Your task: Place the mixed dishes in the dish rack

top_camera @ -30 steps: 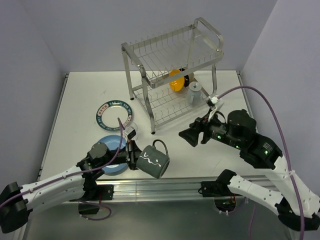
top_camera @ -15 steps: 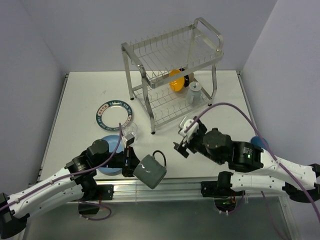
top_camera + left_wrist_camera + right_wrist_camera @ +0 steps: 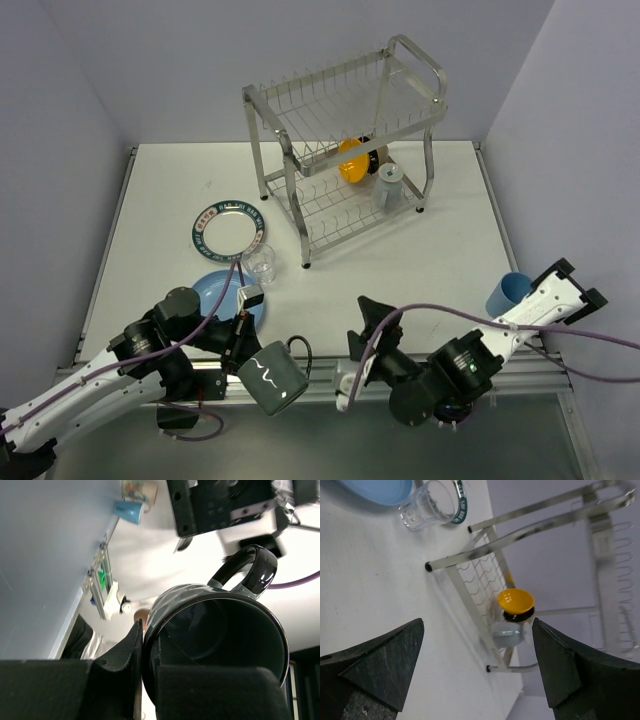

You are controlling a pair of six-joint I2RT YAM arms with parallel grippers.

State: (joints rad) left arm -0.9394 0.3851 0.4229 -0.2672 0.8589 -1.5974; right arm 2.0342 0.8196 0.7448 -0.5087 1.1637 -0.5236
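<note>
No word, number or brand can be read anywhere in these views. The dark mug (image 3: 272, 380) carries a wavy white line (image 3: 262, 369) on its side — a squiggle, not lettering. The dark green rim of the white plate (image 3: 228, 228) bears small pale marks all round — too small and blurred to tell whether any are letters.

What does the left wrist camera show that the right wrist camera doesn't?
Only left wrist: the left hand shut on the wall of the dark mug, and the blue cup beyond. Only right wrist: the dish rack holding the orange bowl and pale grey-blue mug, the clear glass, the light blue plate. Both: the white table.
</note>
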